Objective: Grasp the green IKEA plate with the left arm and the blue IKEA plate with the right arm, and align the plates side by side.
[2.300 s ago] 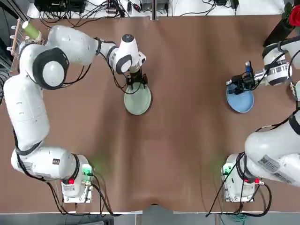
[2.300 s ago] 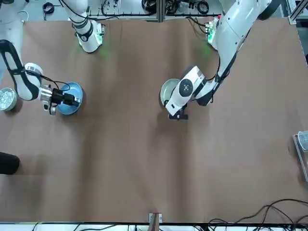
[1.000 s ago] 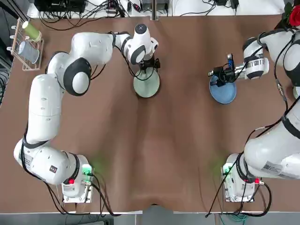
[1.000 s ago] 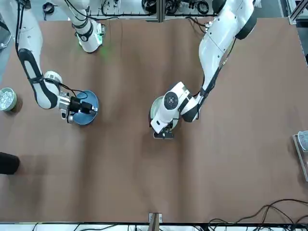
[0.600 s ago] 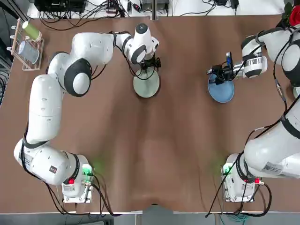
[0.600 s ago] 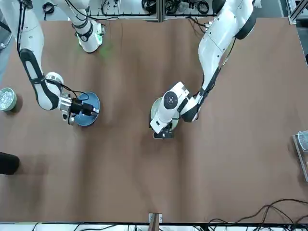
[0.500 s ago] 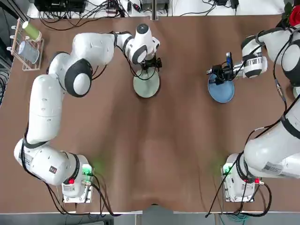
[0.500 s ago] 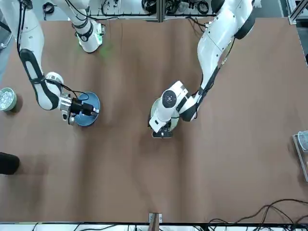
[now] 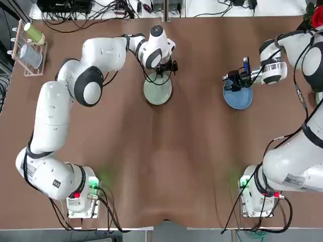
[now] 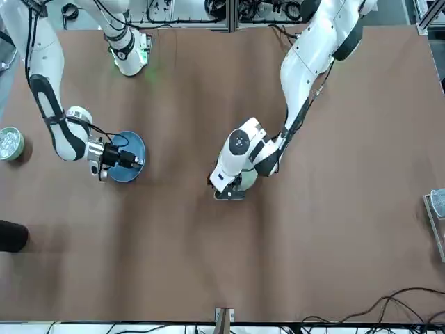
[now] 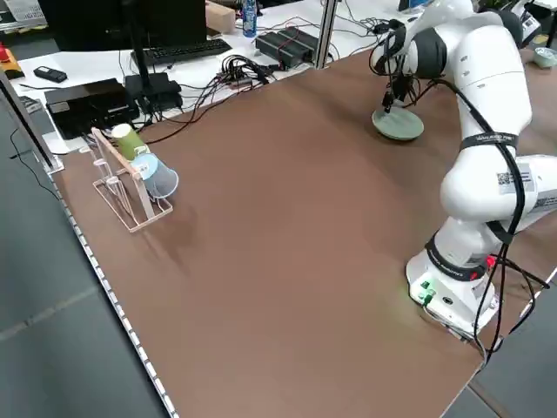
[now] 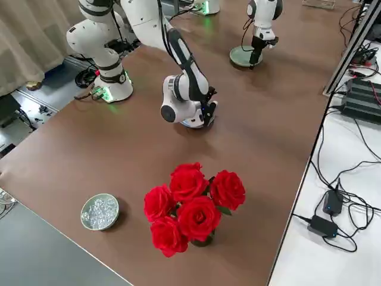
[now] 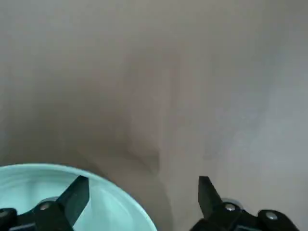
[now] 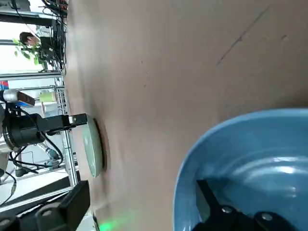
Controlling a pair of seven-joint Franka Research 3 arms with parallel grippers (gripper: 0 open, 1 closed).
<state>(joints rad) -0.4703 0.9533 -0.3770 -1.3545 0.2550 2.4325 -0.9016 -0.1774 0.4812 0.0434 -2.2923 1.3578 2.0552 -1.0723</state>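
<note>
Brown cloth covered the table [image 9: 176, 166], with cables and boxes strewn along its far edge and a bunch of red roses [image 12: 189, 207] at the right end. Toward the far middle, the left gripper [image 9: 167, 69] stood over the far rim of the green IKEA plate [image 9: 158, 93], its fingers spread wide with one inside the rim and one outside, gripping nothing. Well apart to the right, the right gripper [image 9: 233, 80] straddled the rim of the blue IKEA plate [image 9: 239, 99], fingers likewise parted.
</note>
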